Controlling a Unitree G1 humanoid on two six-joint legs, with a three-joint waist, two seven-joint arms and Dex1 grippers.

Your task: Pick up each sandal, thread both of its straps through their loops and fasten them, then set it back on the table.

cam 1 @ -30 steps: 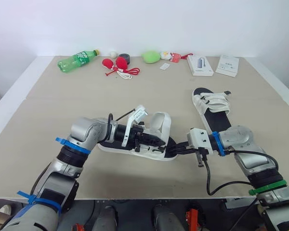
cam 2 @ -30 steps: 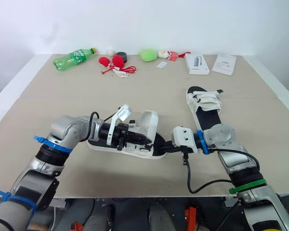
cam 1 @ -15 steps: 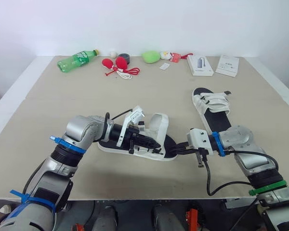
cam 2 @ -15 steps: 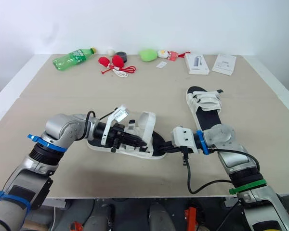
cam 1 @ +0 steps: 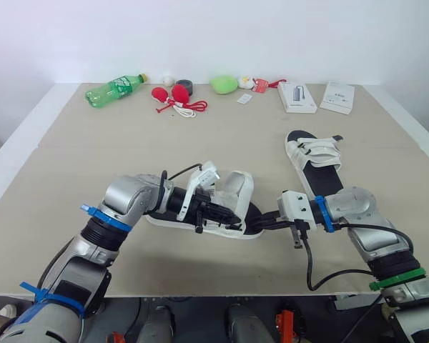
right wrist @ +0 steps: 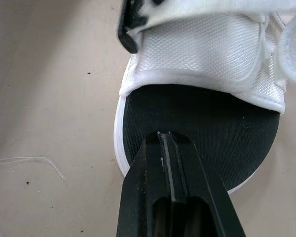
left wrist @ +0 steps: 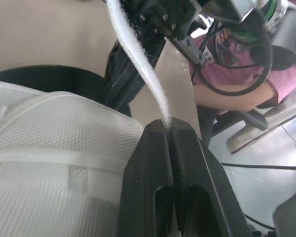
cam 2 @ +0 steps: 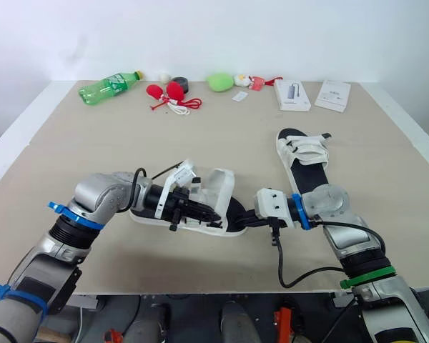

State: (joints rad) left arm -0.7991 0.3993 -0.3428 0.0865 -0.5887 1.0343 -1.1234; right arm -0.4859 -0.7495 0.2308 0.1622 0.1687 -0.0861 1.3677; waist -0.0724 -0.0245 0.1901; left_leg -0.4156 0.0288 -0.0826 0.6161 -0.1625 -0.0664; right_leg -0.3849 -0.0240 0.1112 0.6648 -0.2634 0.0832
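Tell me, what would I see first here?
A white sandal lies near the table's front. The left gripper pinches its white strap, and the right gripper, shut, sits at its black toe end. A second sandal lies farther back on the right.

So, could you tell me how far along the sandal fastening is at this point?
Done: possibly the far sandal, lying on the table with straps across it; fastening can't be confirmed. In hand: the near sandal, left gripper shut on its loose strap, right gripper shut at its black footbed. Left: threading and fastening its straps.
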